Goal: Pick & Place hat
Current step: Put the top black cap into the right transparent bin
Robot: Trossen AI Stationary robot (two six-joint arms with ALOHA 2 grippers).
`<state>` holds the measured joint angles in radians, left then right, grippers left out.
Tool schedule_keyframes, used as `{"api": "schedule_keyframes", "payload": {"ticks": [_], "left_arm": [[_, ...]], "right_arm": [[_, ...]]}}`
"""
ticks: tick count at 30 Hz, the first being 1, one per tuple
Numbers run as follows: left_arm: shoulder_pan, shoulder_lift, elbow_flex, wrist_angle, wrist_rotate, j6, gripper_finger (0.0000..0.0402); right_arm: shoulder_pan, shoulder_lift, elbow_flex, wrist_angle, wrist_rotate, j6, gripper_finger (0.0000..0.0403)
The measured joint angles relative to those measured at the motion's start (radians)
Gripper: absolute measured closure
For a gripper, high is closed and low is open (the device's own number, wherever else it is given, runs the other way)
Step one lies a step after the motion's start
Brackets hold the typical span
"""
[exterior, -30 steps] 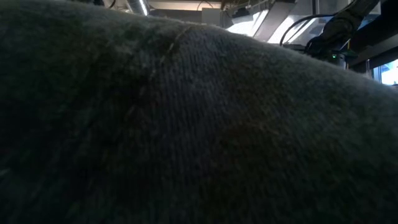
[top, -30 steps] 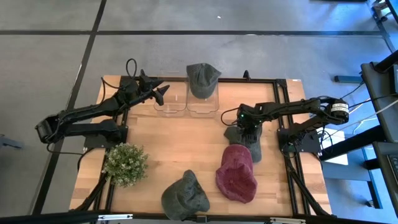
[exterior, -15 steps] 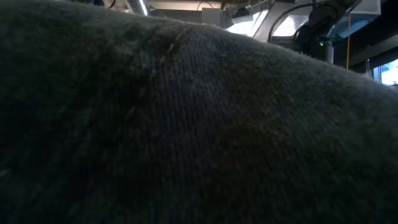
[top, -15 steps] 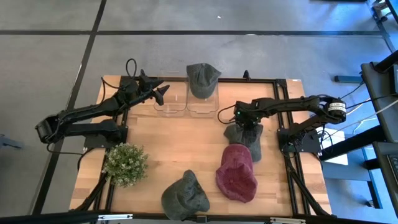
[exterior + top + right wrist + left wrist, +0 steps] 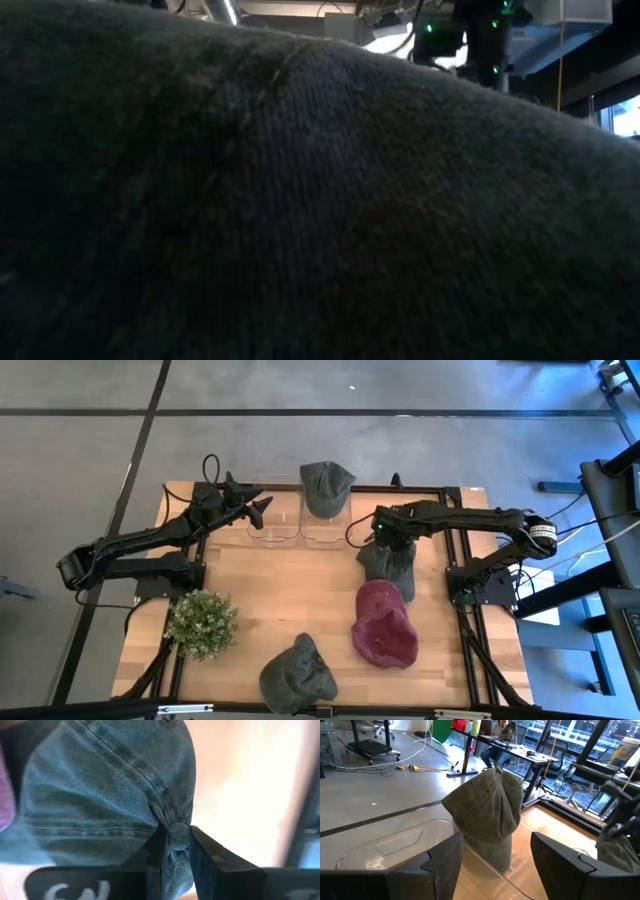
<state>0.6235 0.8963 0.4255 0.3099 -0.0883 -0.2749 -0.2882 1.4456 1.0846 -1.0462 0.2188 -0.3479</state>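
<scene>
Reaching in from the table's right side in the high view, the right gripper [image 5: 388,542] holds a grey hat [image 5: 388,563] just behind the maroon hat [image 5: 385,625]. Its wrist view shows the fingers [image 5: 159,851] pinched tight on a fold of that hat [image 5: 110,800]. The left gripper [image 5: 492,857] hangs with its jaws spread and empty, near the clear bins [image 5: 298,523].

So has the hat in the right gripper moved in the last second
Yes. In the high view, the right gripper has carried the grey hat away from the red hat, toward the clear bins at the table's far edge.
</scene>
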Motion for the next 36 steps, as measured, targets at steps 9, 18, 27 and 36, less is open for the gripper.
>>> {"api": "schedule_keyframes", "payload": {"ticks": [9,18,27,36], "left_arm": [[0.000,0.000,0.000,0.000,0.000,0.000,0.0174],[0.000,0.000,0.000,0.000,-0.001,0.000,0.0174],[0.000,0.000,0.000,0.000,-0.008,0.000,0.0174],[0.000,0.000,0.000,0.001,-0.006,-0.019,0.0174]], "right_arm": [[0.000,-0.066,0.177,-0.057,0.229,-0.031,0.0343],[0.000,-0.109,0.375,-0.030,0.402,-0.063,0.0342],[-0.004,-0.077,0.493,0.238,0.427,-0.230,0.0341],[-0.012,0.061,0.494,0.411,0.339,-0.305,0.0341]]}}
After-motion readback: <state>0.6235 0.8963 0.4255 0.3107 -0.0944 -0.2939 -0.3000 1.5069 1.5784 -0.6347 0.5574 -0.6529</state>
